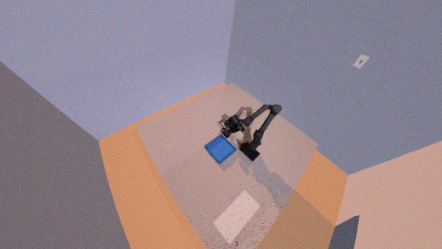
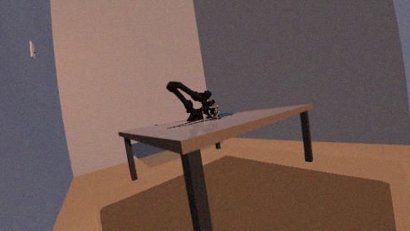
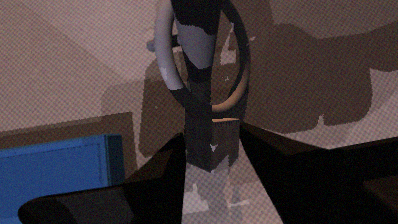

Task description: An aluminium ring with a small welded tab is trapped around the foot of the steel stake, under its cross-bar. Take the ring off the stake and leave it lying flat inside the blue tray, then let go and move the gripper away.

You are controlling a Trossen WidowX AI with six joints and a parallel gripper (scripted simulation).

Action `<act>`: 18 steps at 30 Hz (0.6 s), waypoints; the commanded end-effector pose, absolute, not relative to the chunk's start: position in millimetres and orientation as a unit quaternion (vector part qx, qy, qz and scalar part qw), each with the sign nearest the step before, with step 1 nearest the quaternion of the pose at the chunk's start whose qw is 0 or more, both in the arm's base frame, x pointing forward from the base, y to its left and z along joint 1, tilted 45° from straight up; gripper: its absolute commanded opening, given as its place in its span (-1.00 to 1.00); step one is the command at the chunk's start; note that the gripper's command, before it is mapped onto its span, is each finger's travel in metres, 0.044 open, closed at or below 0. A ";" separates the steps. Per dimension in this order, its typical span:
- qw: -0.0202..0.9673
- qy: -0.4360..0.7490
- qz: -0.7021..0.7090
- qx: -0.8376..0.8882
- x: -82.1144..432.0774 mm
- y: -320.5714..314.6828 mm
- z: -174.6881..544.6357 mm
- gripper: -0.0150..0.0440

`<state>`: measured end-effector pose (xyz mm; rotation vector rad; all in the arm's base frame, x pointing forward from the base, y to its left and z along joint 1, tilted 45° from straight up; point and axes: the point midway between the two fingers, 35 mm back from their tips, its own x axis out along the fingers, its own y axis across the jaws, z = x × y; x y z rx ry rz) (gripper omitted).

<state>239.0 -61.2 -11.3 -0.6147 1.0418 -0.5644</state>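
Note:
The steel stake (image 3: 197, 47) (image 2: 216, 111) stands on the table; its top is dark and cut off at the upper edge of the wrist view. The aluminium ring (image 3: 164, 60) is still around the stake. Its small tab (image 3: 225, 142) points toward my gripper. My gripper (image 3: 210, 133) is shut on the tab, with one fingertip on either side of it. The ring has not left the stake. The blue tray (image 1: 220, 149) (image 3: 115, 162) stands beside the stake, at the left in the wrist view, and no ring shows in it.
The arm (image 1: 267, 123) folds over the table (image 1: 179, 161) (image 2: 249, 120) from its base (image 1: 250, 152), which stands close to the tray's side. A bright patch of light (image 1: 237, 215) lies on the table. Broad shadows surround the stake in the wrist view.

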 end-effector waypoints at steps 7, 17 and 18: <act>0.786 0.482 -0.263 -0.283 239.3 -61.0 -11.0 -0.27; 0.786 0.482 -0.263 -0.284 239.5 -60.3 -10.4 -0.49; 0.786 0.483 -0.262 -0.284 239.7 -59.4 -9.6 -0.49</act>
